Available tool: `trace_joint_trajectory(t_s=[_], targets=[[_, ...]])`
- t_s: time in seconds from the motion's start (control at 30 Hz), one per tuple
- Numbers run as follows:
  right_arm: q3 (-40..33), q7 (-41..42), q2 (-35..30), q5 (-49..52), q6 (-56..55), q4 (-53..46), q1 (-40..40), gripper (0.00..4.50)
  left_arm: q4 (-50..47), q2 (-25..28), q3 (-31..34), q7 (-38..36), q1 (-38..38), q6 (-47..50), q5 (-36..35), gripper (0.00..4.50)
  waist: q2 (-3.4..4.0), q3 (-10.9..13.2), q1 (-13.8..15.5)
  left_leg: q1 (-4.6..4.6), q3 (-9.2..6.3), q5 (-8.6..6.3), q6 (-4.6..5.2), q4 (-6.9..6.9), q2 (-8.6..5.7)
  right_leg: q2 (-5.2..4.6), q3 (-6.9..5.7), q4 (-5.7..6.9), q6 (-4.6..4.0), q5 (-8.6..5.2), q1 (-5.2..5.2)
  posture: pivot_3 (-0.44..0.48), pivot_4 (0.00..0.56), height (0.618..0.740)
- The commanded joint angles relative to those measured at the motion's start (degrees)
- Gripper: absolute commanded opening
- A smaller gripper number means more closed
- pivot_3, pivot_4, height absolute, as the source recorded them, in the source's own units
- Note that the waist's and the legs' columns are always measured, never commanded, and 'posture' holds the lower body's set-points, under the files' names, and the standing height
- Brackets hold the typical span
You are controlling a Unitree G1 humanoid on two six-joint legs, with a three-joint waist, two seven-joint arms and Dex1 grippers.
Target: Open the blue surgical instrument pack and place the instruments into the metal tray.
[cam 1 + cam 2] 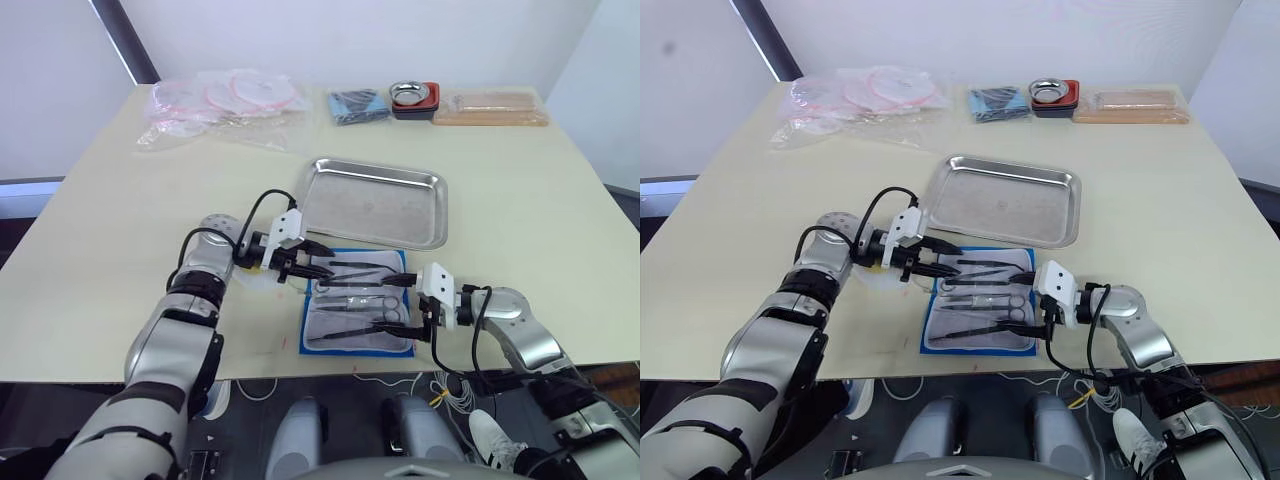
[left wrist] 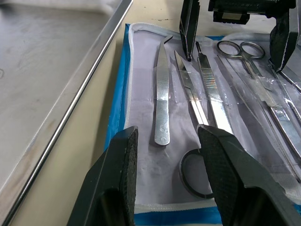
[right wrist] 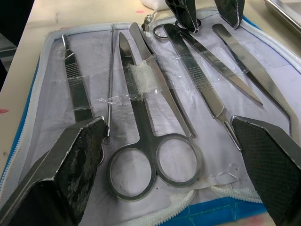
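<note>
Left eye view: the blue surgical instrument pack (image 1: 357,315) lies open, instruments (image 3: 150,117) taped inside, just before the empty metal tray (image 1: 375,201), both grippers, left (image 1: 312,266) and right (image 1: 419,320), spread-fingered and empty over it; plastic bags (image 1: 225,105) lie far across the worktop (image 1: 100,220).

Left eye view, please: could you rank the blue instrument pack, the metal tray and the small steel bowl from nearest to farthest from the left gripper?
1. The blue surgical instrument pack, lying open right under the left gripper, at the table's near edge.
2. The metal tray, just beyond the pack, mid-table.
3. The small steel bowl, at the far edge, on a red-black base.
</note>
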Motion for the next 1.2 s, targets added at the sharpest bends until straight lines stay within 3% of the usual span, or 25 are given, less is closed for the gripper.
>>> trace_joint_trajectory(t_s=[0.03, 0.5, 0.6, 0.73, 1.2], targets=[[3.12, 0.71, -2.03, -4.76, 1.65, 6.07, 2.33, 4.5, 1.01, -0.39, 0.88, -0.72, -0.41, -1.51, 0.73, 2.15, 0.0, 0.0, -0.01, 0.0, 0.01, 0.0, 0.0, 0.0, 0.0, 0.0, 0.0, 0.0, 0.0, 0.0, 0.0, 0.0, 0.15, 0.74], [3.55, 2.28, -2.93, -5.64, -1.34, 8.11, 2.88, 4.5, 1.25, -0.85, 0.83, 0.09, 0.56, -2.2, 1.79, 2.15, 0.0, -0.04, -0.01, 0.0, 0.0, 0.0, 0.0, -0.03, -0.01, 0.0, 0.0, -0.03, 0.01, 0.0, 0.0, 0.0, 0.15, 0.74], [3.55, 2.27, -3.01, -5.74, -1.43, 8.18, 3.0, 4.5, 1.36, -1.06, 1.11, 0.05, 0.56, -2.22, 1.89, 1.4, 0.01, -0.06, -0.01, 0.0, 0.0, 0.0, 0.0, -0.04, -0.01, 0.0, 0.0, -0.03, 0.01, 0.0, 0.0, 0.0, 0.15, 0.74], [4.26, 1.65, -3.46, -7.28, -2.53, 8.96, 3.29, 4.5, 1.29, -1.46, 1.49, 0.72, 0.7, -2.74, 2.14, 0.07, 0.02, -0.08, 0.01, 0.0, 0.0, 0.0, 0.0, -0.04, -0.01, -0.01, 0.0, -0.04, 0.01, 0.0, 0.01, 0.0, 0.15, 0.74], [6.24, 1.41, -4.79, -8.83, -0.07, 10.87, 3.27, 4.5, -1.72, -1.17, 2.44, 2.5, 0.74, -4.09, 2.47, 0.07, 0.16, -0.86, 0.14, 0.06, -0.01, 0.0, 0.0, -0.04, -0.03, -0.02, 0.02, -0.06, -0.18, -0.12, 0.07, 0.0, 0.15, 0.74]])
